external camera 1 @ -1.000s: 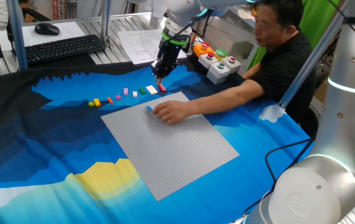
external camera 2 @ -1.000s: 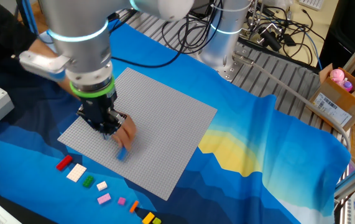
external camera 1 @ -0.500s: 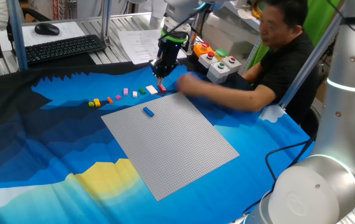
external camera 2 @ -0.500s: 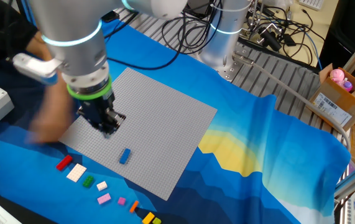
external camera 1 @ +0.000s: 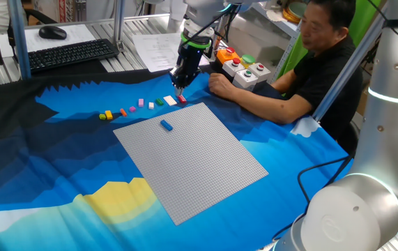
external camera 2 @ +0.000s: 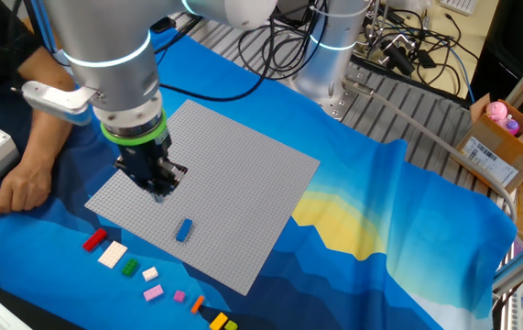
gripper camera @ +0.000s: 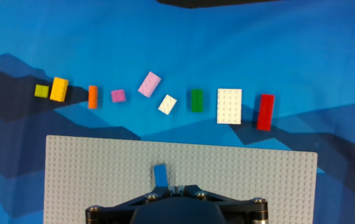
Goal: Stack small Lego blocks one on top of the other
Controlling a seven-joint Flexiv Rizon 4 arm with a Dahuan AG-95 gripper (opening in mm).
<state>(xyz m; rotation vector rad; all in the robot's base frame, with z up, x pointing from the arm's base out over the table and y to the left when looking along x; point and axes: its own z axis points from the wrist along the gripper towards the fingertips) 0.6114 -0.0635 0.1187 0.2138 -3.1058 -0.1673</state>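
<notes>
Hovering above the far edge of the grey studded baseplate (external camera 1: 192,157), the gripper (external camera 2: 158,188) carried nothing that any view showed. Its fingertips looked drawn close together in both fixed views, but whether they were fully closed could not be told; the hand view showed only the black gripper body at the bottom edge.

One blue brick (gripper camera: 160,173) sat alone on the baseplate, near the edge facing the loose bricks. Judged to be the foundation of the stack, seated on studs so it would not slide when others are pressed on.

The remaining bricks lay in a rough row on the blue cloth (external camera 1: 59,167), just off the baseplate, apart from each other: red brick (gripper camera: 265,112), white brick (gripper camera: 229,106), green brick (gripper camera: 196,100), small cream brick (gripper camera: 167,104), large pink brick (gripper camera: 149,84), small pink brick (gripper camera: 118,95), orange brick (gripper camera: 92,97), yellow brick (gripper camera: 59,89) and lime brick (gripper camera: 41,91), the last two touching. Spacing presumably leaves finger room on each side for a pick.

Person's hand (external camera 2: 23,191) rested on the cloth beside the grey button box (external camera 1: 247,73), off the baseplate.

Stack judged not yet begun: only the base brick was placed. The next move probably calls for a descent onto one loose brick; the green and small cream ones lay nearest the gripper.
</notes>
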